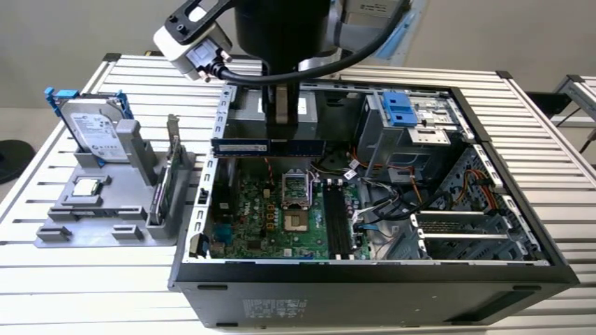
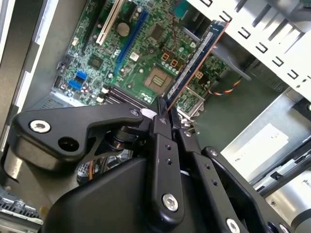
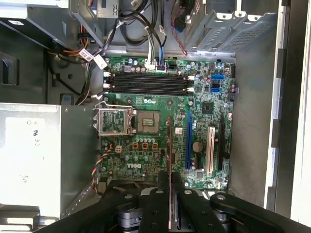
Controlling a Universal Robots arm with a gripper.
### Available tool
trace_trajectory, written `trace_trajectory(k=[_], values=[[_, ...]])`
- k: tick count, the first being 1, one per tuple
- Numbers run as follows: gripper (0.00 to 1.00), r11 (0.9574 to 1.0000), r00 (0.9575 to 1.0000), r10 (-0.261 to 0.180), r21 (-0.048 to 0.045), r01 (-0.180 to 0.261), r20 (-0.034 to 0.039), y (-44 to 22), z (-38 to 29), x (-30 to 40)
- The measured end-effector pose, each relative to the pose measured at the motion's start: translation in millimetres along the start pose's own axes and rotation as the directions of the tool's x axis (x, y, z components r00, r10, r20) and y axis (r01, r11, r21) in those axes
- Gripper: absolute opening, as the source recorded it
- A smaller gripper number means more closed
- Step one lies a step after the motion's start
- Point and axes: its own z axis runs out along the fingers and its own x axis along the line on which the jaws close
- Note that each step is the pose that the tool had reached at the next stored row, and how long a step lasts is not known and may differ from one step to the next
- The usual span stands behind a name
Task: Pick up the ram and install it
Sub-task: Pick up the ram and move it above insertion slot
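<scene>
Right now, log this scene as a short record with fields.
gripper: shut on the ram
ram: held on edge, level, above the motherboard, not seated
computer case: side open
memory slots: black, empty
CPU socket: cover flipped open
parts stand: at the exterior view's left, holding hard drive, CPU chip, expansion card

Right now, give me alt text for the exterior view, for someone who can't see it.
The claw grips the ram, a dark-blue stick held level above the motherboard inside an open computer case on a slatted table. At the exterior view's left, a grey holder carries a hard drive and a small CPU chip.
</scene>
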Motion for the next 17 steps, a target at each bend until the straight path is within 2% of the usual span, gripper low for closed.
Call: trace_trajectory(k=[17], values=[[0.0,1.0,1.0,0.0,0.0,0.0,0.0,14.7,0.2,-0.1]])
